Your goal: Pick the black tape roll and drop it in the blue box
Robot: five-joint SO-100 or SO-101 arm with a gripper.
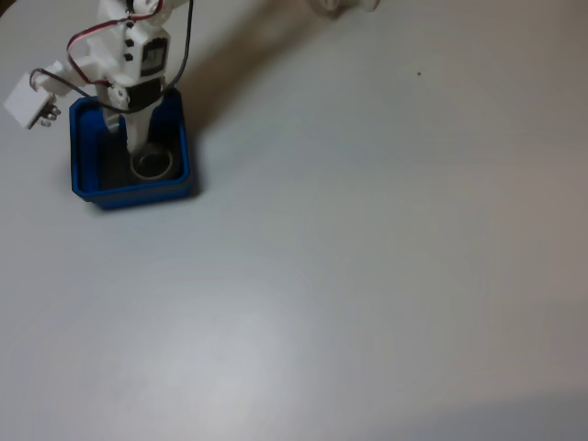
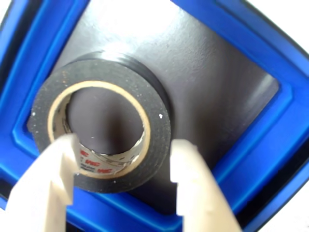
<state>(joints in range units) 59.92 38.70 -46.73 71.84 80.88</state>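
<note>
The black tape roll (image 2: 159, 130) with its pale beige core lies flat on the dark floor of the blue box (image 2: 270, 63). In the fixed view the roll (image 1: 152, 164) sits in the front right part of the box (image 1: 129, 193), at the upper left of the table. My gripper (image 2: 123, 152) hangs just above the roll, open. One white finger (image 2: 60, 169) is over the roll's left rim and the other (image 2: 188, 169) is just past its right side. In the fixed view the gripper (image 1: 138, 142) points down into the box.
The white arm (image 1: 124, 46) with red and black cables stands over the box's far edge, and a white part (image 1: 28, 101) sticks out to the left. The pale table (image 1: 367, 257) stretches to the right and front.
</note>
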